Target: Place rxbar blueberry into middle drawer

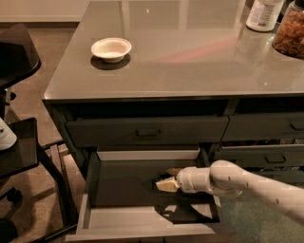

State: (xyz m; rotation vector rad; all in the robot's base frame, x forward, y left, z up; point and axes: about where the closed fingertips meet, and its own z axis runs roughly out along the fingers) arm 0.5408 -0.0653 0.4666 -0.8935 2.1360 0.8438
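The middle drawer [124, 214] is pulled out below the counter, with pale grey walls and a dark floor. My gripper [166, 181] reaches in from the right on a white arm [247, 185] and hangs low inside the drawer, over the right half of its floor. Its shadow lies on the floor just below it. The rxbar blueberry is at the gripper's tip.
A white bowl [111, 49] sits on the grey countertop [190, 61]. A white bottle [263, 14] and a jar of snacks [290, 33] stand at the back right. The shallower top drawer [147, 132] is closed. Right-column drawers [266, 159] are beside my arm. A black chair [14, 57] stands at the left.
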